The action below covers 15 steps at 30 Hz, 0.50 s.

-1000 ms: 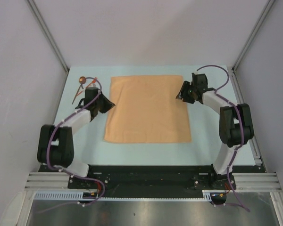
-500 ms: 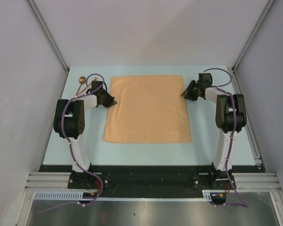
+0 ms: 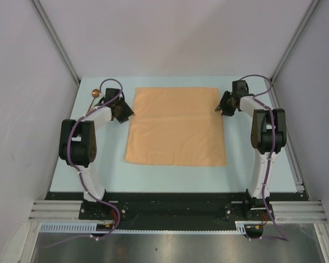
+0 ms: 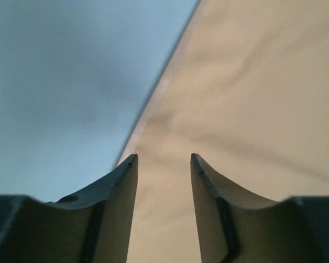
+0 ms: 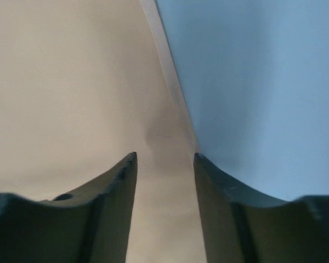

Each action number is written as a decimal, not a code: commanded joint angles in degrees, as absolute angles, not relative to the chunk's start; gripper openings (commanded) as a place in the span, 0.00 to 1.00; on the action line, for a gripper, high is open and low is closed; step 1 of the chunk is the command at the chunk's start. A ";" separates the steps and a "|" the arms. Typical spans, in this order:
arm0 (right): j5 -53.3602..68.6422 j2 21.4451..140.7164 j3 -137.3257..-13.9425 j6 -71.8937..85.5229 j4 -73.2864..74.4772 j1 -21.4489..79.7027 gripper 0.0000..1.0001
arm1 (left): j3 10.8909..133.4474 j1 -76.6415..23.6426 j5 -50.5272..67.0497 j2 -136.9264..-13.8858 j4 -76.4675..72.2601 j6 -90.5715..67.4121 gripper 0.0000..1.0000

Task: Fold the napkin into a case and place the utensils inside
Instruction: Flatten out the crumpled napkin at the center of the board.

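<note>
The tan-orange napkin (image 3: 175,126) lies spread flat on the pale blue table, with a faint crease across it. My left gripper (image 3: 127,113) is open at the napkin's left edge near the far corner; the left wrist view shows the cloth edge (image 4: 170,82) running to the left jaw of this gripper (image 4: 163,159). My right gripper (image 3: 220,107) is open at the right edge near the far corner; the right wrist view shows it (image 5: 164,156) over the cloth (image 5: 71,82). The spoon's coppery bowl (image 3: 95,93) shows at the far left. The rest of the utensils is hidden behind the left arm.
Grey walls and metal rails enclose the table (image 3: 263,164) on three sides. Both arm bases stand at the near edge on a black rail.
Both grippers have moved lower at the napkin's side edges near the far corners. The napkin now lies slightly further right and shows a crease.
</note>
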State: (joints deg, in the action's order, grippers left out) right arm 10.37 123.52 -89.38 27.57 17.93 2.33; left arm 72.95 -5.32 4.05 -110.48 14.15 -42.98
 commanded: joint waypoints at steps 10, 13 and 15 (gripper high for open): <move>-4.16 88.36 -67.88 30.84 28.84 8.27 1.00 | 53.98 -13.62 -9.75 -74.02 28.64 -42.18 0.81; 3.64 78.24 -59.17 32.25 28.04 6.34 1.00 | 48.53 -13.71 -9.23 -69.36 33.13 -45.17 0.80; 9.82 73.93 -55.48 35.24 29.08 2.57 1.00 | 43.35 -13.89 -6.17 -66.37 32.79 -47.88 0.81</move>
State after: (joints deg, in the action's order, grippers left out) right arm 0.14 79.90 -62.30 29.56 28.18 7.60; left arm 50.39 -13.72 -7.55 -69.97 26.30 -42.78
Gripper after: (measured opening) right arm 0.995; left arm 0.805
